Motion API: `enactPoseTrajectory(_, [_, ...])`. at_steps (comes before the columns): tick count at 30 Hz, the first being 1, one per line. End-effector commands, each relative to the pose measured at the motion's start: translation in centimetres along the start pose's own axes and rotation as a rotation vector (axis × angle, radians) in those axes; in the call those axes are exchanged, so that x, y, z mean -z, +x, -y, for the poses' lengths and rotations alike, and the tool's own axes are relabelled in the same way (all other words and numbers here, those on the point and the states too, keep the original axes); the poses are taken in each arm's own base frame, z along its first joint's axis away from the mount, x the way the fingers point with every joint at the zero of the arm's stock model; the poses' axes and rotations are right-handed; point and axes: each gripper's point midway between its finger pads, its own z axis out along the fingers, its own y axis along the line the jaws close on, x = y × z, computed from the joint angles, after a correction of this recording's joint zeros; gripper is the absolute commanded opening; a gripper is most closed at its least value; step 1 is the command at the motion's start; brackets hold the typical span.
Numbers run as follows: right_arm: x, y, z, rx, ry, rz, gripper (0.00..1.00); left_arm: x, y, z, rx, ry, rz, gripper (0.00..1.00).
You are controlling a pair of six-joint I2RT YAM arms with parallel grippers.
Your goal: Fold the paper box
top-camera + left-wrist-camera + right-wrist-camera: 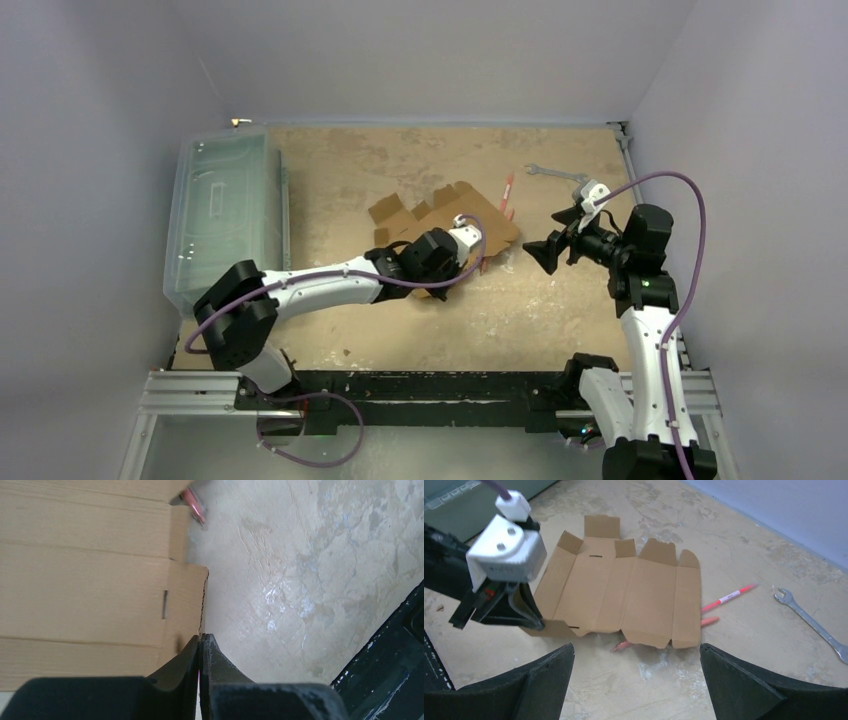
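grip first, at the near end: left tool (450, 280) pressed together on the near corner flap of the paper box (480, 205), cardboard edge running straight into the seam between its fingers (185, 660) in the left wrist view. reads as a thin pinch on that flap, not a bare close. from that tool, nearly all of the sheet off toward 12 and 1 o'clock. paper box held up off the table at the pinched edge and unfolded about mid tabletop (520, 310), long axis diagonal in the overhead view, roughly 8 to 2 o'clock, creases crossing it. right tool (548, 252) spread wide, holding nothing, hovering apart from the sheet off its 4 o'clock long edge, nearer the free end panel. left arm clearly the nearer one for the coming fold: probably raising the pinched flap up and over toward the sheet's middle. farther out, pink pen (726, 597) touching the sheet's 2 o'clock end, then wrench (555, 175) toward 1 o'clock.
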Motion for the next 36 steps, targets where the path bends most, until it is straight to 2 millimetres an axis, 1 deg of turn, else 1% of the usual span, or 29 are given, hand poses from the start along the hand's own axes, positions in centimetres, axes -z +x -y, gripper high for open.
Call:
enactPoseTrajectory(1, [0.1,-0.3,0.3,0.025,0.014,0.01,0.99,-0.7,1.3,0.9,0.075,-0.038,-0.024,0.0])
enactPoseTrajectory(4, [0.1,-0.2,0.4,0.024,0.014,0.009,0.99,-0.6,1.3,1.7,0.092,-0.024,-0.011,0.0])
enactPoseTrajectory(13, [0.0,0.1,0.5,0.022,0.018,0.0,0.99,0.5,1.3,4.0,0.139,0.059,0.013,0.0])
enactPoseTrajectory(21, [-0.2,0.4,0.6,0.014,0.014,-0.01,0.99,0.9,1.4,4.8,0.16,0.089,0.025,0.0])
enactPoseTrajectory(26, [-0.2,0.6,0.7,0.01,0.014,-0.016,0.99,0.7,1.5,4.2,0.172,0.054,0.035,0.0])
enactPoseTrajectory(29, [-0.2,0.7,0.7,0.007,0.013,-0.018,0.99,0.8,1.5,4.2,0.174,0.053,0.032,0.07])
enactPoseTrajectory(33, [-0.3,0.8,0.8,0.007,0.016,-0.021,0.99,1.4,1.0,4.3,0.177,0.062,0.05,0.27])
enactPoseTrajectory(36, [-0.3,0.9,0.8,0.005,0.016,-0.024,0.99,2.3,0.1,4.0,0.177,0.052,0.086,0.39])
